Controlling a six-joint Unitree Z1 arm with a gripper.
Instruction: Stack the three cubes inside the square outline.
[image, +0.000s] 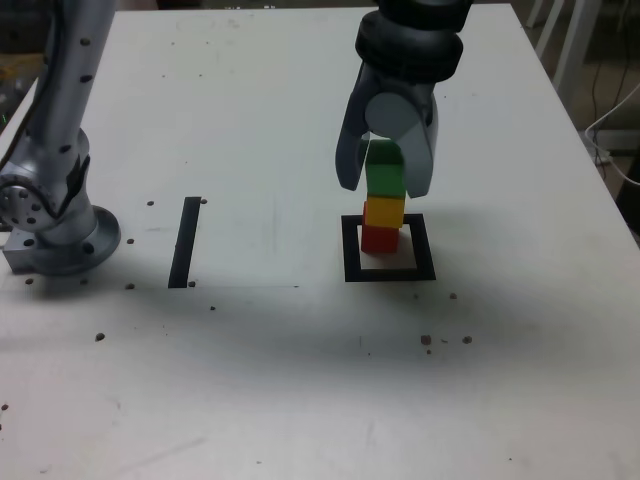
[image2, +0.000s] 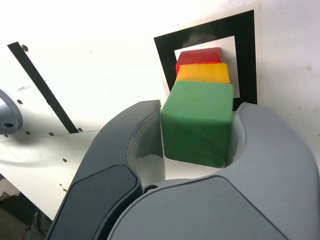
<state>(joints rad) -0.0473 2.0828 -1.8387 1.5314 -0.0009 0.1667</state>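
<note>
On the white counter (image: 300, 380), the small matte red cube (image: 378, 239) sits inside the thick black square outline (image: 389, 273). The matte yellow cube (image: 384, 212) rests on it, and the matte green cube (image: 385, 172) tops the stack, between the grey pincer's (image: 385, 185) jaws. The straight black line (image: 185, 242) lies well apart, toward the exterior view's left.

green cube (image: 385, 172) atop yellow cube (image: 384, 211), red cube (image: 379, 238), gripper (image: 385, 178) around top

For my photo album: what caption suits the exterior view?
Gripper around green cube atop yellow and red.
</note>
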